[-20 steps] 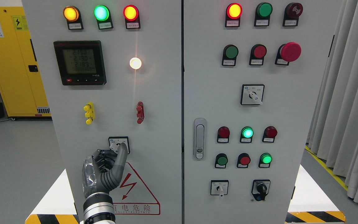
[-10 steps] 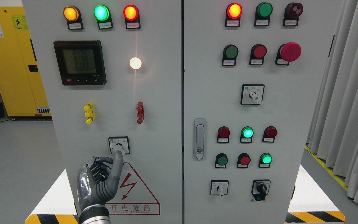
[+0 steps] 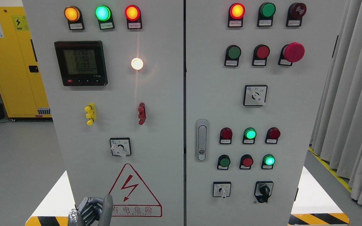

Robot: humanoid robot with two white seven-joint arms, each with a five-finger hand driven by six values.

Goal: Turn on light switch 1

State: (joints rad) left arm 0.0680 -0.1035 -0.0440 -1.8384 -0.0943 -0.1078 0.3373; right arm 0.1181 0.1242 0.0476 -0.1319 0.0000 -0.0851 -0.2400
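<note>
Showing at the cabinet's bottom edge, the left hand (image 3: 90,212) has its fingers curled with one raised, holding nothing. Up and right, the rotary switch (image 3: 120,147) sits low on the left door (image 3: 156,103), apart from the hand.

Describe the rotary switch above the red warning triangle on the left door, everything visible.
The rotary switch is a small square black-framed plate with a white face, tiny unreadable labels and a white lever knob on a dark hub. The lever points down and to the right. It sits flat on the grey left door, below the red terminal. Nothing touches it; the left hand is well below.
</note>
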